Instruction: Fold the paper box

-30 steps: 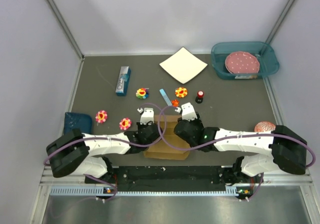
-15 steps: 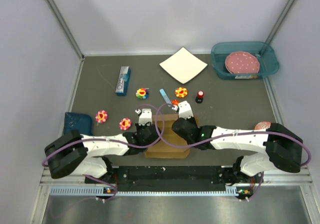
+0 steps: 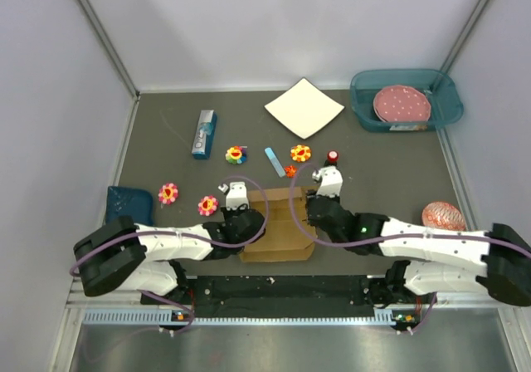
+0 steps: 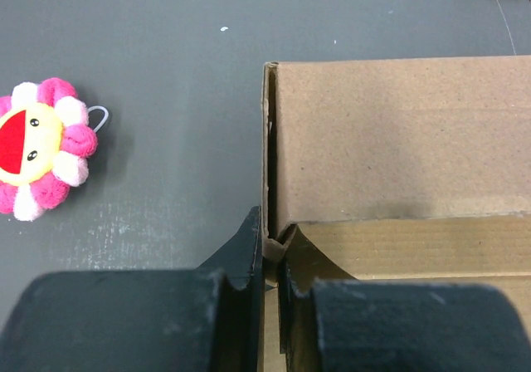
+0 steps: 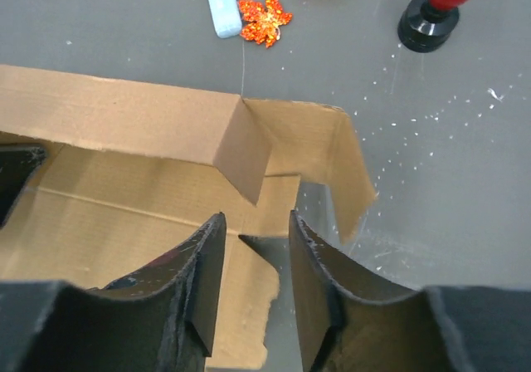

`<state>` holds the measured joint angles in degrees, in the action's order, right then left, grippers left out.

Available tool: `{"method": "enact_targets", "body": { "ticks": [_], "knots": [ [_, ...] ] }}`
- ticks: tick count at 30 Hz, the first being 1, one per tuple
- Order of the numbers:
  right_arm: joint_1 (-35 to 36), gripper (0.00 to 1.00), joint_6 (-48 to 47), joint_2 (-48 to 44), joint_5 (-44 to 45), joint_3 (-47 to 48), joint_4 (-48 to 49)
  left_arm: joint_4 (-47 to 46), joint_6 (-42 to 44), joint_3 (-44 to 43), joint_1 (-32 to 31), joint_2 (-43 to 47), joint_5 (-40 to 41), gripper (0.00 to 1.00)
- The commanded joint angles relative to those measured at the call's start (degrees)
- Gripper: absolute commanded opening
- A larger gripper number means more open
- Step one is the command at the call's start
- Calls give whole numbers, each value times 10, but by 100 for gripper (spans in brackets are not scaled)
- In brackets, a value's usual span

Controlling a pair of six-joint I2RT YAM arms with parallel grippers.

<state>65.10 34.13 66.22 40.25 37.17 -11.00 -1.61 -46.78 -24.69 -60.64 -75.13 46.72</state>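
Note:
The paper box is a brown cardboard sheet, partly folded, lying at the table's near edge between my two arms. My left gripper is at its left end. In the left wrist view this gripper is shut on the box's thin upright left wall. My right gripper hovers over the box's right end. In the right wrist view it is open with nothing between its fingers, above the box floor, near a raised side flap.
Behind the box lie a blue strip, a red-and-black peg and several flower toys. A white square sheet and a teal bin holding a pink plate stand at the back. A blue carton lies at the left.
My right gripper has shifted right, from over the box's middle to its right end, and its jaws narrowed and then spread again. The left gripper keeps its pinch on the left wall.

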Motion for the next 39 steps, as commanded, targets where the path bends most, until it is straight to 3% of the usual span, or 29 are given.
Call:
{"method": "enact_targets", "body": {
  "ticks": [1,7,18,26,30,34,37,39],
  "knots": [
    [-3,38,35,-77,11,-37,-50,6,-17,3,-1,-17,27,0],
    [-2,41,87,-75,-6,-85,-53,6,-24,1,-5,-26,33,0],
    [-3,46,84,-16,-6,-74,26,13,-20,-12,-40,-54,76,0],
    [-23,46,97,24,5,-72,26,49,-39,-16,-53,-57,87,0],
    [-46,44,139,9,4,-92,9,55,-45,-9,-54,-48,88,0],
    [-52,44,147,-63,-3,-115,10,56,-38,-4,-55,-30,92,0],
    [-52,34,116,-122,-37,-130,51,56,-34,-1,-55,-23,94,0],
    [-52,19,84,-140,-104,-141,92,56,-34,-1,-55,-24,94,0]
  ]
}}
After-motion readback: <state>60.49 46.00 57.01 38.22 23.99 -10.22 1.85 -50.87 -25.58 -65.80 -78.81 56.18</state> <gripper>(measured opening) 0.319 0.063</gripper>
